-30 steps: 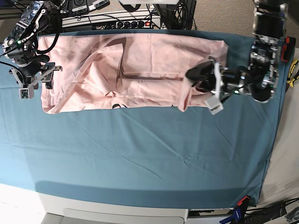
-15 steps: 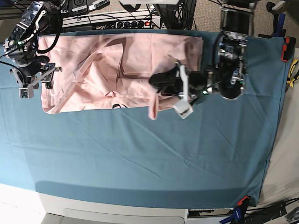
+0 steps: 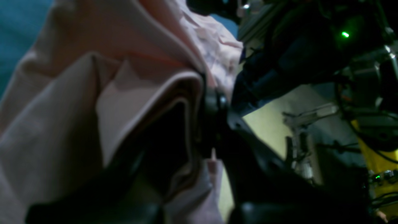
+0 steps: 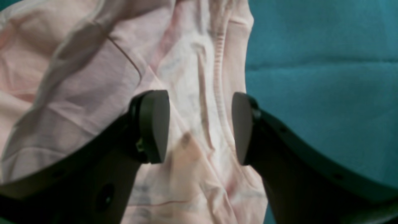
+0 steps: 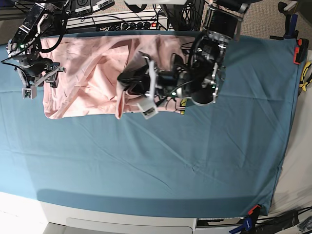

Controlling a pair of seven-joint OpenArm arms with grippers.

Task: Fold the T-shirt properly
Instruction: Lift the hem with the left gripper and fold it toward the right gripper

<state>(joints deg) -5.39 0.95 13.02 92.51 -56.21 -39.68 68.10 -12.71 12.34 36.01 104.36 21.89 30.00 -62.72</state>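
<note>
The pale pink T-shirt (image 5: 83, 68) lies along the far edge of the table, its right end lifted and carried over the rest. My left gripper (image 5: 126, 82) is shut on a bunched fold of the T-shirt (image 3: 93, 118), and a flap hangs below it. A bit of black-yellow print (image 5: 183, 103) shows under the arm. In the left wrist view the fingers (image 3: 213, 104) pinch the layered hem. My right gripper (image 5: 40, 83) hovers open over the shirt's left end. In the right wrist view its pads (image 4: 154, 124) straddle wrinkled fabric (image 4: 199, 93) without touching it.
The teal table cloth (image 5: 156, 161) covers the table. Power strips and cables (image 5: 117, 22) run along the back edge. A red clamp (image 5: 298, 51) sits on the right edge and another clamp (image 5: 251, 210) at the front right corner.
My left arm has swept leftwards across the table, dragging the shirt's right end over the middle. The right gripper has stayed almost in place, still open.
</note>
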